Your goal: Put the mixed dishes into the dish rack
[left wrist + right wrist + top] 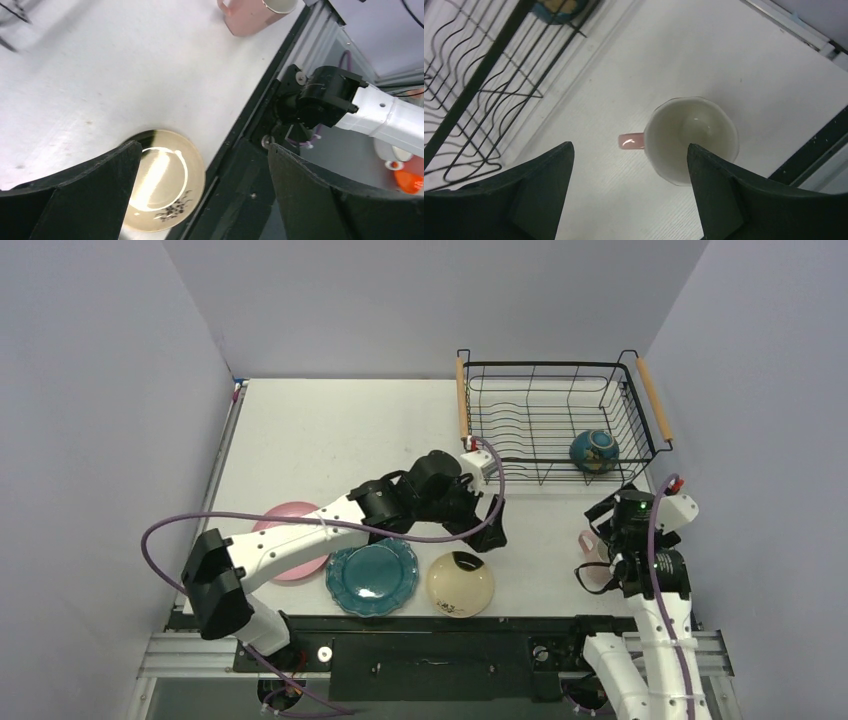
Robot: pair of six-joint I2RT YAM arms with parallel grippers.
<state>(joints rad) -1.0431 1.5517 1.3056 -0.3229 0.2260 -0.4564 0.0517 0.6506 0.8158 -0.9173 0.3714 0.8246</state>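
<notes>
Here's a pink plate (285,513), teal scalloped plate (372,578), cream dish (460,583) with dark floral marks, pink cup (691,137) white inside, black wire rack (540,365), pale wooden handles.

The top camera is looking down on the whole table (330,430) from high behind its near edge; the left wrist camera is facing that edge, close; the right wrist camera is looking straight down, close; both wrist views are sharing the cup (691,140).

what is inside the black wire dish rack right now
Only a dark-teal bowl, at its near right. The black wire rack's near left corner is hidden behind the left arm.
</notes>
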